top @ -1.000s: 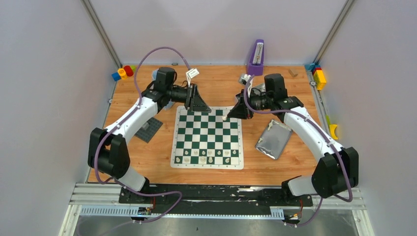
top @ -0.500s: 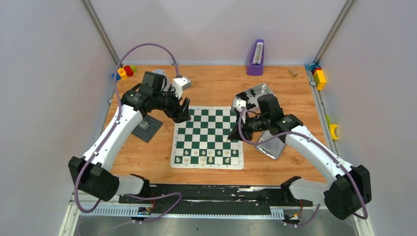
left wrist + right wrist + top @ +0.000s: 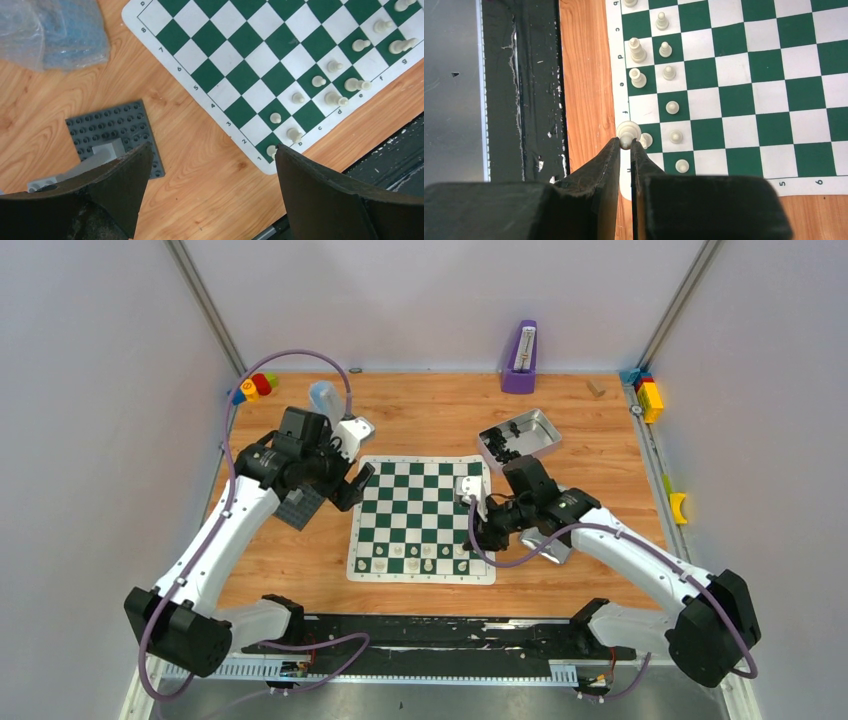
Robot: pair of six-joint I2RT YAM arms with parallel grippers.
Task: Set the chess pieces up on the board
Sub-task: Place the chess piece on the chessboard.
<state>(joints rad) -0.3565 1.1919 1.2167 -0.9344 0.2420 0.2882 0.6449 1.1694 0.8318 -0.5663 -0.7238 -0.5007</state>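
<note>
The green and white board point(image 3: 420, 502) lies mid-table, with several cream chess pieces point(image 3: 412, 558) standing in its two nearest rows. My right gripper point(image 3: 481, 540) hangs over the board's near right corner. In the right wrist view this gripper point(image 3: 625, 142) is shut on a cream chess piece point(image 3: 627, 131) just above the white border, next to a seated piece point(image 3: 645, 140). My left gripper point(image 3: 356, 486) sits off the board's left edge. Its jaws point(image 3: 212, 150) stand wide open over bare wood with nothing between them, and pieces point(image 3: 331, 97) line the board edge beyond.
A dark grey studded plate point(image 3: 117, 132) with a grey post lies left of the board, beside a clear plastic bag point(image 3: 50, 30). A metal tin point(image 3: 520, 437) of dark pieces sits back right. A second metal tin lies under the right arm. The black rail point(image 3: 521, 90) runs along the near edge.
My left gripper has pulled back from the board's far left corner to its left side and opened wide. My right gripper carried its piece from the far right corner to the near right.
</note>
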